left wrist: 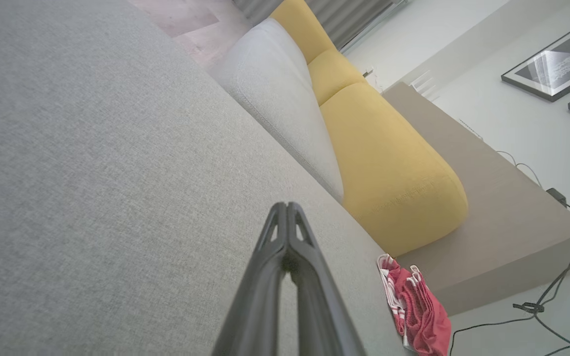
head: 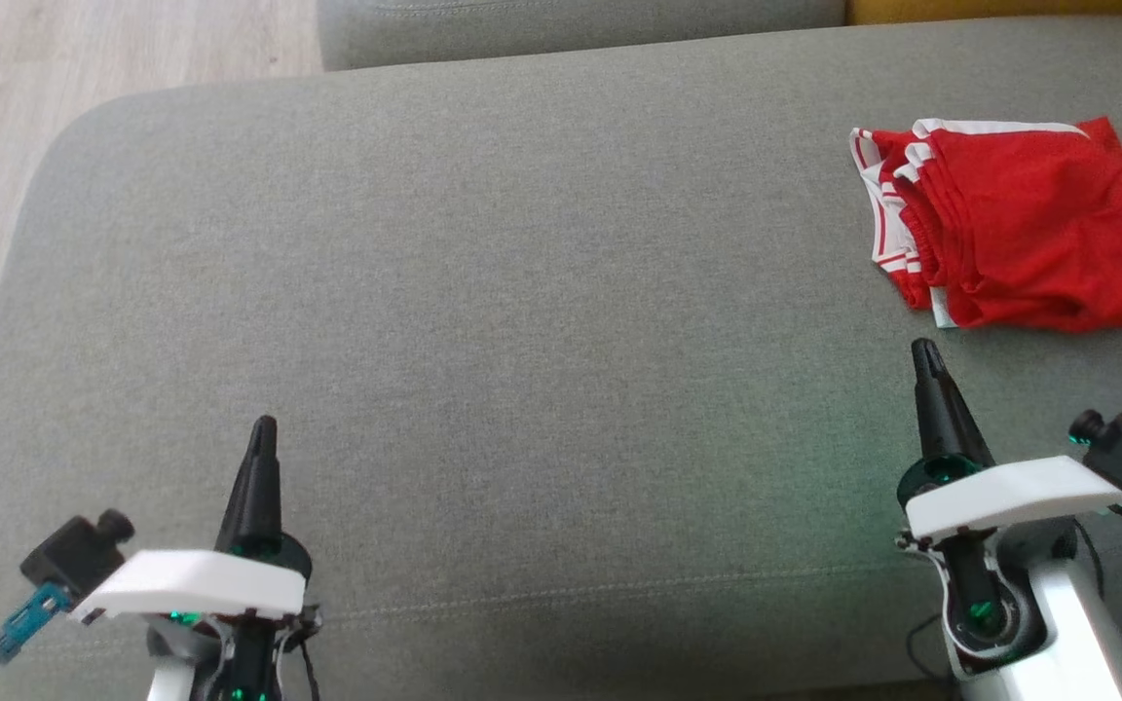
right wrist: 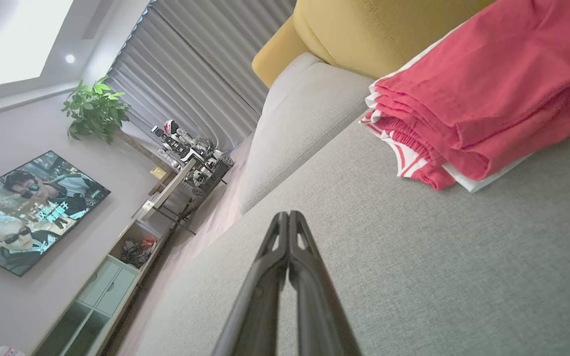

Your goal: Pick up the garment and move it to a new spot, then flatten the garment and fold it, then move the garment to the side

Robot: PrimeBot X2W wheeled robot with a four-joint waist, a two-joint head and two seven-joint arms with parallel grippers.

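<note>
Head view: folded red garment (head: 1019, 229) is seen at sofa cushion's (head: 522, 292) right end, left gripper (head: 264, 428) and right gripper (head: 924, 350) pinched together, empty; left wrist view: closure confirmed; right wrist view: cloth judged soft, light, floppy, best pinched through all layers at its near side.

Grey sofa seat (head: 522, 341); yellow cushion (left wrist: 389, 163); potted plant (right wrist: 94, 106); wall television (right wrist: 32, 212).

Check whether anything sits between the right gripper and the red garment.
Nothing visible does. Only bare grey cushion separates the shut right gripper from the folded red garment, which lies ahead of its fingertips.
</note>
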